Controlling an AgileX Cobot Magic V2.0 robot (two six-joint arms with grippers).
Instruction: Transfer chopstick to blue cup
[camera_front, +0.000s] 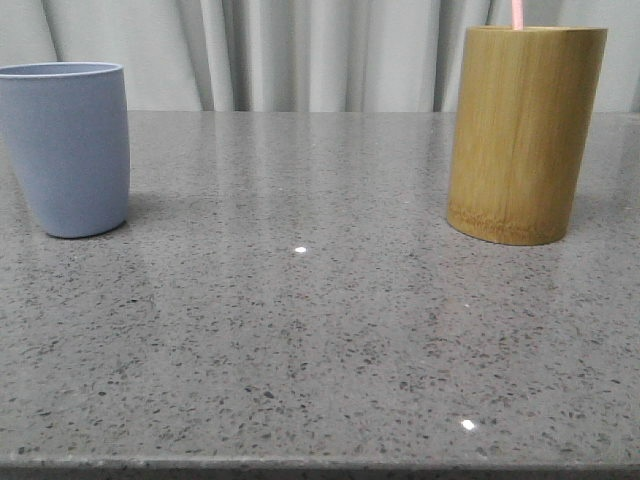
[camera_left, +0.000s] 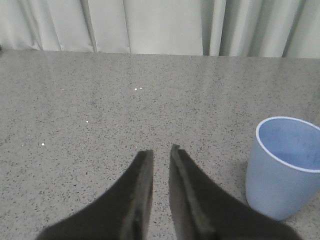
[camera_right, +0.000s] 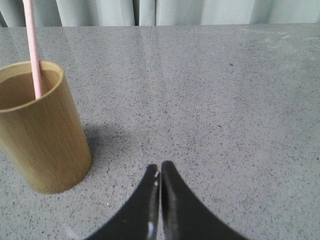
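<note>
A pale pink chopstick stands in the tan bamboo cylinder at the right of the table; only its top shows in the front view. In the right wrist view the chopstick leans on the rim of the cylinder. The blue cup stands upright and empty at the left. My left gripper hovers over the table beside the blue cup, jaws a narrow gap apart and empty. My right gripper is shut and empty, apart from the cylinder. Neither gripper shows in the front view.
The grey speckled stone table runs between the two containers. Pale curtains hang behind its far edge. The table's front edge runs along the bottom of the front view.
</note>
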